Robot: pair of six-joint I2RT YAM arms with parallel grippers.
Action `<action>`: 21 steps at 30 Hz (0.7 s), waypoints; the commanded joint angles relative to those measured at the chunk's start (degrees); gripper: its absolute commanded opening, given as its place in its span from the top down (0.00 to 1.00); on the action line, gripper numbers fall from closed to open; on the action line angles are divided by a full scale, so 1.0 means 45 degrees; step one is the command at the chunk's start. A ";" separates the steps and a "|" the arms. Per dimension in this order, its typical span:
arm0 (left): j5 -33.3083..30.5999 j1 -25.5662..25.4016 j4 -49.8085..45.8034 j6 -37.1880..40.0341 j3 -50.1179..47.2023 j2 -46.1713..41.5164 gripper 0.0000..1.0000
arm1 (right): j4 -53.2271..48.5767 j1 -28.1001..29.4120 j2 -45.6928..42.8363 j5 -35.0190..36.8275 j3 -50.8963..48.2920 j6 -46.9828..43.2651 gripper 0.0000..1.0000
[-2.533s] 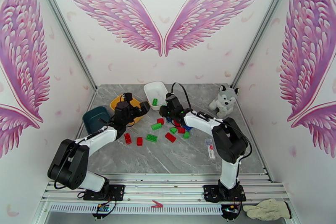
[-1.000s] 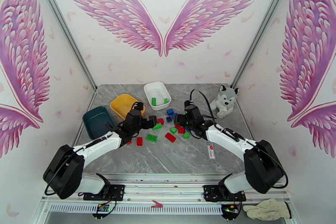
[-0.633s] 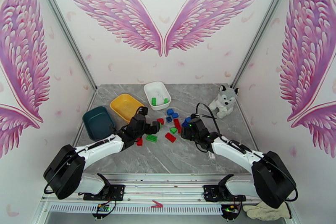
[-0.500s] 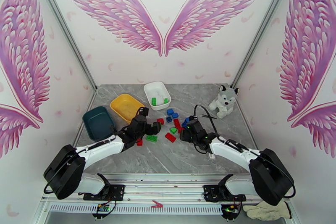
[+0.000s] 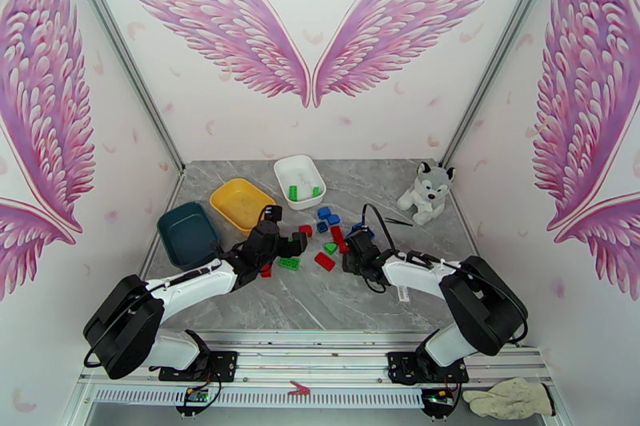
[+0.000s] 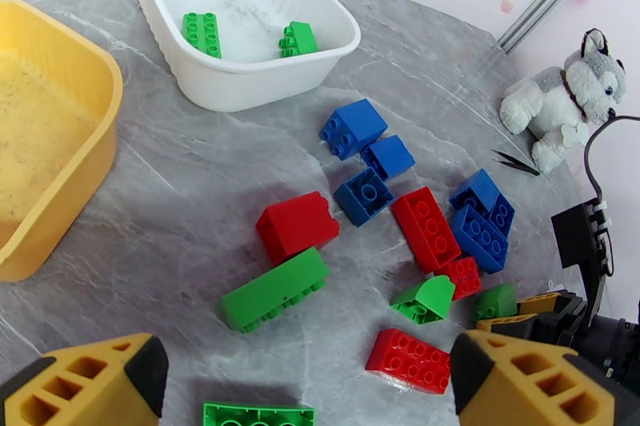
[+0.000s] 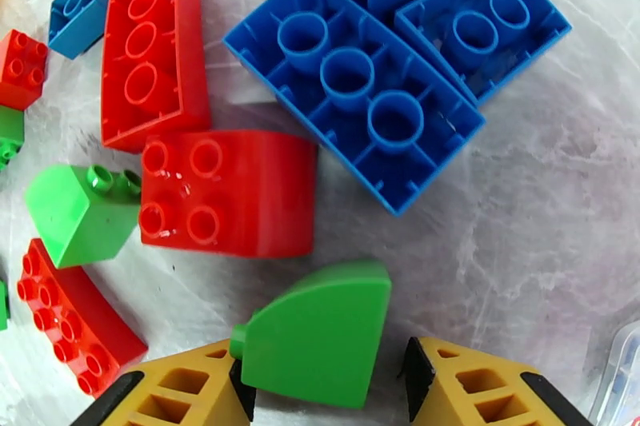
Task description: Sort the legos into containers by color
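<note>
Mid-table from above, legos (image 5: 330, 247) lie loose between left gripper (image 5: 288, 248) and right gripper (image 5: 350, 257). Left wrist: left jaws gape empty. Right wrist: right jaws straddle a green wedge (image 7: 316, 336), unpinched; likely light, rigid and slick, best squeezed across flat sides.

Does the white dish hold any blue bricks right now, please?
No, the white dish holds just two green bricks.

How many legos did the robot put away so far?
Done: two green legos lie in the white dish. In hand: the right gripper has its fingers either side of a curved green lego on the table, not lifted yet. Left: the red legos, blue legos and other green legos; the yellow dish and teal dish look empty.
</note>
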 commanded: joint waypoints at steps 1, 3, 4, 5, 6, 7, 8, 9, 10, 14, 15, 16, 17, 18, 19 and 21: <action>-0.0124 -0.0066 0.0185 -0.0049 -0.0151 0.0175 0.01 | 0.0237 0.0024 0.0454 0.0431 0.0462 -0.0130 0.46; -0.0124 -0.0063 0.0230 -0.0054 -0.0112 0.0273 0.01 | 0.0287 0.0027 0.0580 0.0412 0.0595 -0.0204 0.48; -0.0124 -0.0064 0.0245 -0.0048 -0.0082 0.0296 0.01 | 0.0338 0.0009 0.0666 0.0344 0.0661 -0.0250 0.48; -0.0114 -0.0063 0.0244 -0.0068 -0.0073 0.0365 0.01 | 0.0361 0.0020 0.0736 0.0274 0.0740 -0.0276 0.48; -0.0097 -0.0063 0.0263 -0.0060 -0.0029 0.0393 0.01 | 0.0386 0.0025 0.0835 0.0186 0.0820 -0.0294 0.48; -0.0094 -0.0063 0.0280 -0.0064 -0.0022 0.0441 0.01 | 0.0408 0.0027 0.0913 0.0146 0.0888 -0.0315 0.47; -0.0096 -0.0064 0.0271 -0.0074 -0.0005 0.0464 0.01 | 0.0415 0.0027 0.1002 0.0120 0.0959 -0.0321 0.45; -0.0078 -0.0064 0.0287 -0.0077 0.0015 0.0491 0.01 | 0.0422 0.0014 0.1073 0.0096 0.1003 -0.0317 0.44; -0.0088 -0.0063 0.0281 -0.0074 0.0006 0.0491 0.01 | 0.0459 0.0011 0.1131 0.0066 0.1051 -0.0334 0.43; -0.0129 -0.0074 0.0301 -0.0073 0.0006 0.0532 0.01 | 0.0543 0.0008 0.1327 -0.0050 0.1282 -0.0434 0.42; -0.0123 -0.0063 0.0301 -0.0071 0.0008 0.0551 0.01 | 0.0506 0.0009 0.1370 -0.0049 0.1337 -0.0432 0.42; -0.0131 -0.0053 0.0325 -0.0074 0.0006 0.0552 0.01 | 0.0502 0.0017 0.1391 -0.0028 0.1397 -0.0451 0.43; -0.0147 -0.0064 0.0331 -0.0074 0.0006 0.0552 0.01 | 0.0486 0.0027 0.1417 0.0039 0.1417 -0.0451 0.44; -0.0154 -0.0063 0.0337 -0.0073 0.0006 0.0571 0.01 | 0.0454 0.0024 0.1458 0.0118 0.1453 -0.0451 0.46; -0.0155 -0.0057 0.0350 -0.0064 0.0005 0.0569 0.01 | 0.0433 0.0024 0.1451 0.0163 0.1474 -0.0484 0.48; -0.0173 -0.0054 0.0363 -0.0091 -0.0033 0.0569 0.01 | 0.0333 0.0027 0.1475 0.0275 0.1495 -0.0500 0.51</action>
